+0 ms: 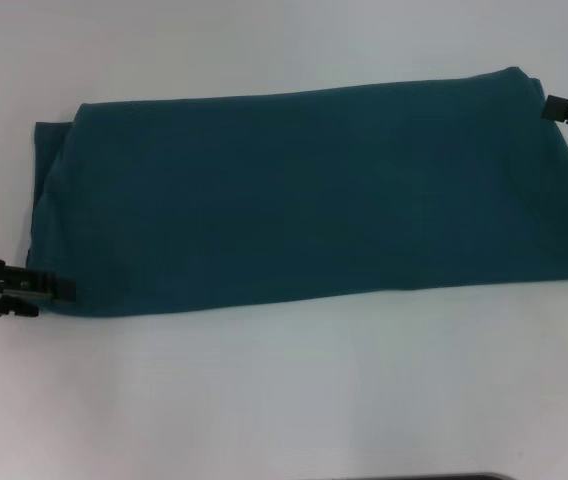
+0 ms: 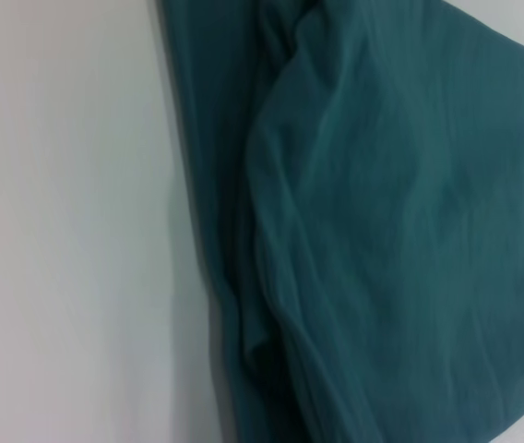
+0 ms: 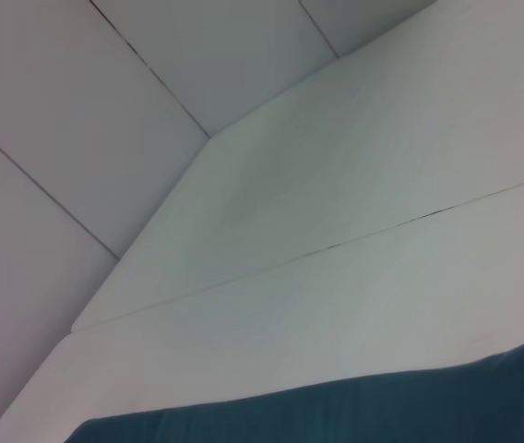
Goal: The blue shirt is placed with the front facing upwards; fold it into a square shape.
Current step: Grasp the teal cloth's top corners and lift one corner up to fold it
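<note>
The dark teal-blue cotton shirt [image 1: 314,195] lies mid-table as a long band. Left gripper [image 1: 49,290] at eight o'clock, right gripper [image 1: 556,108] at two; finger states unclear. Corners should travel level.

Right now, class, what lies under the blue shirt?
The white table shows around the folded blue shirt. Folded layers show at its left end; anything beneath is covered. The left gripper and right gripper touch opposite corners.

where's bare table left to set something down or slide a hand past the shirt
Free: the wide white table strip in front of the blue shirt, and a narrower strip behind it. Crowded: the shirt's near left corner, where the left gripper sits, and its far right corner at the right gripper.
</note>
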Robot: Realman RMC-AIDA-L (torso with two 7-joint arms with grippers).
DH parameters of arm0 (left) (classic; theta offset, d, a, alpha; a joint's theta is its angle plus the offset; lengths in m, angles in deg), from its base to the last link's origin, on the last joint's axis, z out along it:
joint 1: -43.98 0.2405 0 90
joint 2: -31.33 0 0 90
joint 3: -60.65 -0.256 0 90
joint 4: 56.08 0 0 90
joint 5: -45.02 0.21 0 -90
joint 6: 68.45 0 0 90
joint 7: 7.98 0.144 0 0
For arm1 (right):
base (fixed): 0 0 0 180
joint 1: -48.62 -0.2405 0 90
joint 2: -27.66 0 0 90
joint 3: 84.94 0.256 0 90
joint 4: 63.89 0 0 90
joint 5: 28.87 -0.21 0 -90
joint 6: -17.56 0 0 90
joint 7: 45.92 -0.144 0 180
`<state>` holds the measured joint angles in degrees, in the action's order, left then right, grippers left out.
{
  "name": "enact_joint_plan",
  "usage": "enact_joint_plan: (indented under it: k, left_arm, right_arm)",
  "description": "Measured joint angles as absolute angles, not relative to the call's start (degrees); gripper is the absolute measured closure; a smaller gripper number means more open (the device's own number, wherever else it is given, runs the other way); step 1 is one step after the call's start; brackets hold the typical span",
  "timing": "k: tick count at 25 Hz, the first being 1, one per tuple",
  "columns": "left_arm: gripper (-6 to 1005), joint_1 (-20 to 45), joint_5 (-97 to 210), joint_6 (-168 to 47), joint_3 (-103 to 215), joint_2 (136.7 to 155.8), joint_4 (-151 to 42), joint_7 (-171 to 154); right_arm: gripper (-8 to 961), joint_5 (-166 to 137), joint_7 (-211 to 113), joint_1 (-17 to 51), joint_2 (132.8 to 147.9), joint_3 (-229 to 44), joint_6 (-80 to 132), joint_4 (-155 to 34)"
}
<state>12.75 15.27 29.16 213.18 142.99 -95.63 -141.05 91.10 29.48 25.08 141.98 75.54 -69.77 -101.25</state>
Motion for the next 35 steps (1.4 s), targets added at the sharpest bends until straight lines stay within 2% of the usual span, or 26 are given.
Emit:
enact_joint_plan:
  k: [13,35]
  left_arm:
    - [215,13.3,16.2,28.7,213.1,142.0,-95.2,-141.2]
    - [215,12.9,17.2,29.3,212.3,142.11,-95.2,-141.5]
  right_arm:
    - [49,91.1,29.5,24.9,141.98,75.5,-69.7,-101.2]
    - [50,91.1,29.5,24.8,141.92,75.7,-69.7,-101.3]
